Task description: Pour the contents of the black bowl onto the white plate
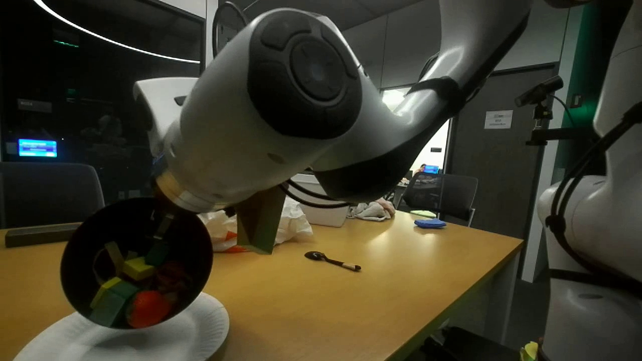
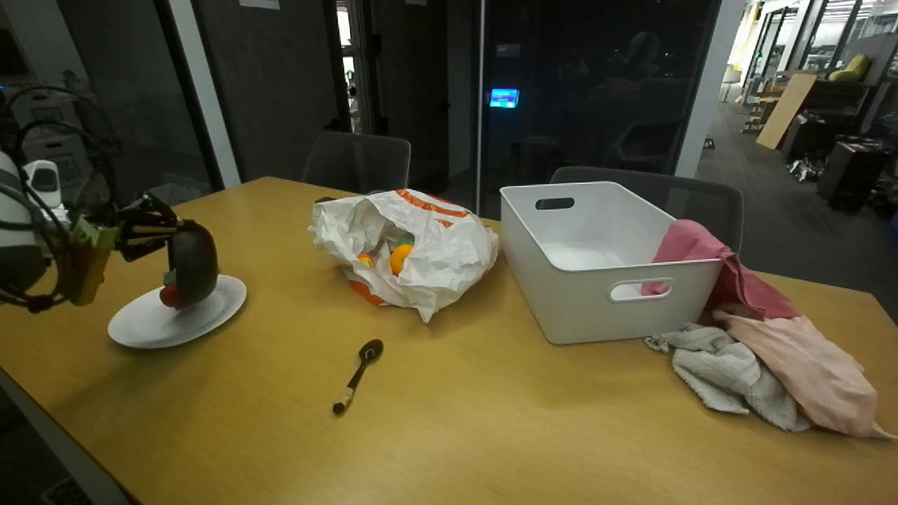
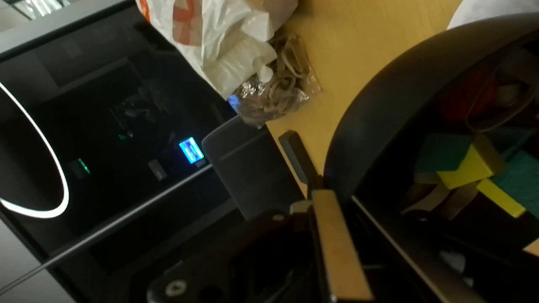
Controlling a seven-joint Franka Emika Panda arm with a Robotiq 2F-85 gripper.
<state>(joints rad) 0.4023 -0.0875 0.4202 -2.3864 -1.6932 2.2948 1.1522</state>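
Table (image 1: 321, 306): wood-toned top, glare noted on its far portion. Robot arm (image 1: 220, 135): pale housing, dark joint caps; enters from 1 o'clock in an exterior view, wrist end directed toward 8 o'clock. White plate (image 1: 213, 323): round, shallow, fluted at the rim, matt in finish; lies flat on the table at about 8 o'clock in an exterior view. Black bowl (image 2: 200, 259): rounded, deep, dark inside and out, outer wall smooth in the wrist view; located over the plate, tipped onto its side with the opening turned toward 9 o'clock in an exterior view. Contact between its lower edge and the plate cannot be determined. Gripper (image 3: 340, 198): clamped on the bowl's wall at the rim. Contents (image 1: 120, 288): mixed pieces, within the bowl, gathered mainly in the lower half of the opening in an exterior view; positions below are read on that opening. Red-orange rounded piece (image 1: 149, 308): between 5 and 6 o'clock, close to the rim, surface bright. Teal-green block (image 1: 111, 306): 7 o'clock, flat-faced, matt. Dark red item (image 1: 173, 277): 4 o'clock, in shadow, outline indistinct. Yellow block (image 1: 139, 269): near the centre, angular, edges clean. Narrow tan strip (image 1: 114, 256): 10 o'clock, standing at a slant.
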